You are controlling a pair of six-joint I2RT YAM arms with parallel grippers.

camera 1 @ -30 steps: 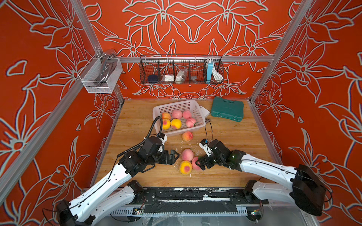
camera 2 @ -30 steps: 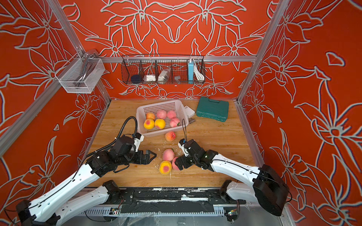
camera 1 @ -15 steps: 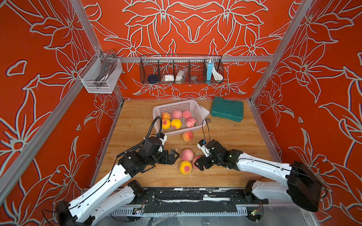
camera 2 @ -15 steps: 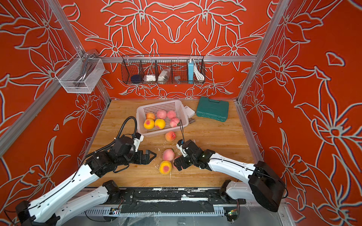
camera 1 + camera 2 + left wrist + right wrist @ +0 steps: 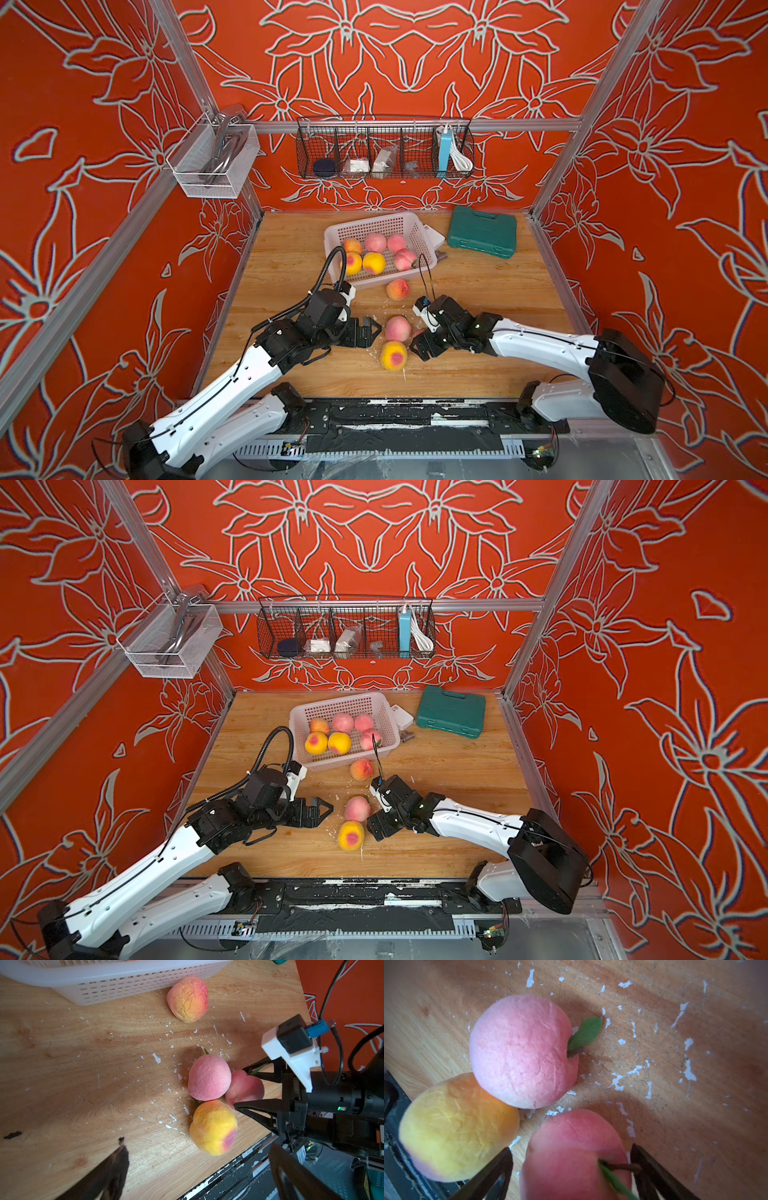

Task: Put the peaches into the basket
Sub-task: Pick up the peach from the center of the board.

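The white basket (image 5: 374, 220) stands at the back of the wooden table with several peaches in it. One orange-pink peach (image 5: 397, 289) lies just in front of it. Nearer the front, a pale pink peach (image 5: 397, 328), a yellow peach (image 5: 393, 355) and a redder pink peach (image 5: 575, 1153) lie clustered together. My right gripper (image 5: 415, 341) straddles the redder peach (image 5: 243, 1086); its fingers (image 5: 500, 1165) stand close on either side, with a strip of wood showing at one side. My left gripper (image 5: 370, 332) is open and empty, just left of the cluster.
A green case (image 5: 482, 232) lies at the back right, and a small white item (image 5: 432, 239) sits beside the basket. On the walls hang a black wire rack (image 5: 384, 147) and a silver mesh box (image 5: 214, 160). White flakes litter the wood; the table's front edge is close to the yellow peach.
My right gripper has slid forward around the redder pink peach and its jaws have narrowed. The left arm and the other peaches have stayed put.
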